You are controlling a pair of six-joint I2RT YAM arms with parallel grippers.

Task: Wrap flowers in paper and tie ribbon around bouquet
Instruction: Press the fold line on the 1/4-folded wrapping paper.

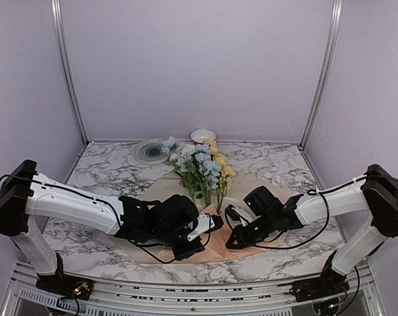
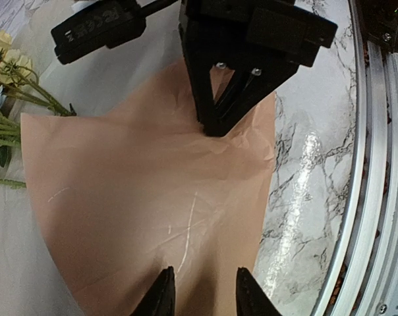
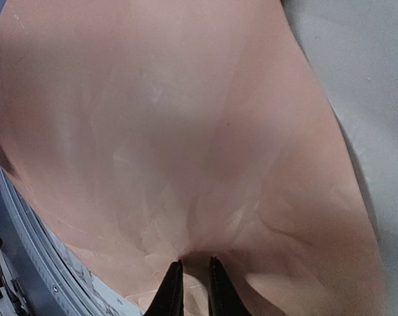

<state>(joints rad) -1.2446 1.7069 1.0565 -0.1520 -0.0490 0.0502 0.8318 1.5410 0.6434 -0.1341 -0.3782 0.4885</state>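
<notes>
The flowers [image 1: 200, 164], pale blue, yellow and white blooms on green stems, lie loose at the table's middle, their stems toward me; a few show in the left wrist view [image 2: 1, 85]. The peach paper [image 1: 215, 249] lies over the stems' ends, crinkled and partly lifted [image 2: 140, 197] [image 3: 186, 131]. My right gripper [image 1: 230, 243] [image 2: 215, 128] [image 3: 194, 280] pinches a pucker of the paper, with creases radiating from its tips. My left gripper [image 1: 215, 221] [image 2: 205, 286] hovers just above the paper's near part, jaws apart, nothing clearly clamped. The ribbon is out of view.
A pale cream sheet [image 1: 161, 191] lies under the peach paper. A grey-ringed plate [image 1: 151, 152] and a small white bowl [image 1: 203, 135] stand at the back. The marble table's metal rail [image 2: 377, 164] runs along the near edge, close to both grippers.
</notes>
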